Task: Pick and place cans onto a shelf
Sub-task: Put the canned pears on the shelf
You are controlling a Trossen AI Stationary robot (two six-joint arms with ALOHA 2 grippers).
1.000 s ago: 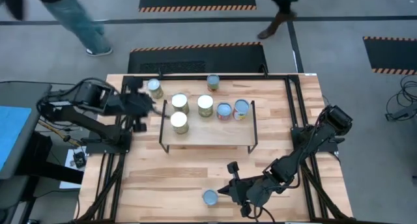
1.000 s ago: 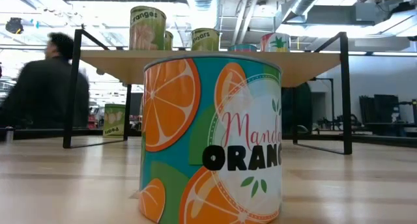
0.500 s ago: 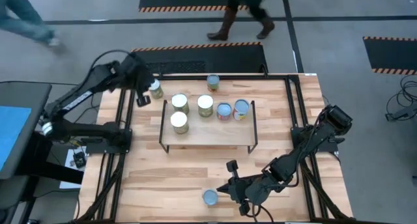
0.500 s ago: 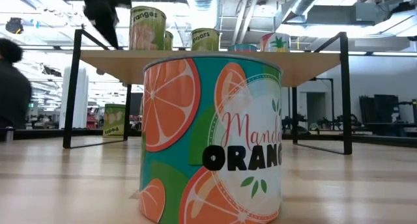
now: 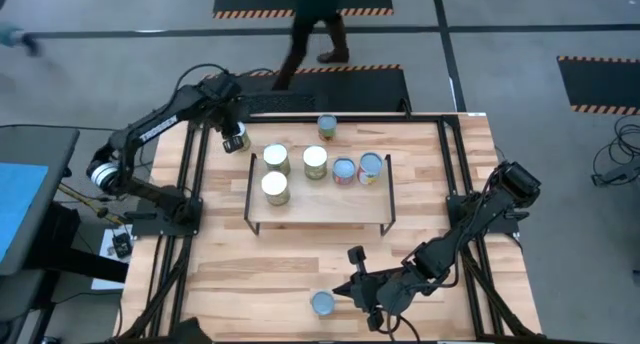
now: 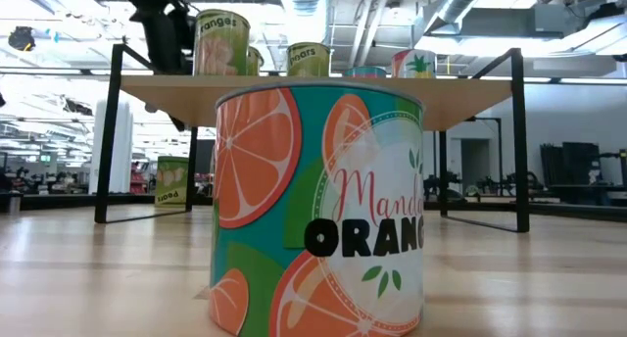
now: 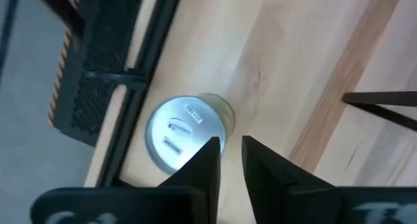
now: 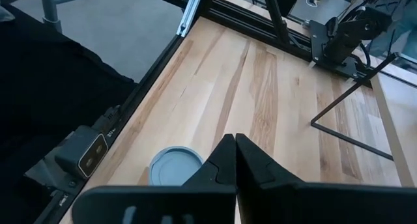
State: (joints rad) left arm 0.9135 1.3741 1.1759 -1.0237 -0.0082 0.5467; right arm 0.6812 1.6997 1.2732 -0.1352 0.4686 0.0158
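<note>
- Cans: rigid tin cylinders, likely some heft if full; smooth labels and metal rims will probably slip under a weak pinch. Best hold looks like fingers across the side wall, below the rim, straight down from above.
- Left gripper (image 5: 232,136) sits over the silver-top can (image 5: 236,139) at upper left of the high view, on the desk (image 5: 300,259) just outside the shelf (image 5: 330,206). Left wrist view: can (image 7: 184,133) just beyond the fingers (image 7: 206,164), which stand a narrow gap apart, too tight for the can; not gripping it.
- Right gripper (image 5: 352,292) is low centre of the high view, fingers (image 8: 225,160) pressed together, empty, just beside the blue-top can (image 5: 322,303); in the right wrist view its lid (image 8: 176,167) is next to the fingers.
- Shelf holds five cans: two green ones (image 5: 276,159) at its left, a white-top one (image 5: 315,162), a red one (image 5: 343,171), a blue one (image 5: 370,168). Front part bare.
- One more can (image 5: 327,127) stands on the desk behind the shelf, top centre.
- Eight visible.
</note>
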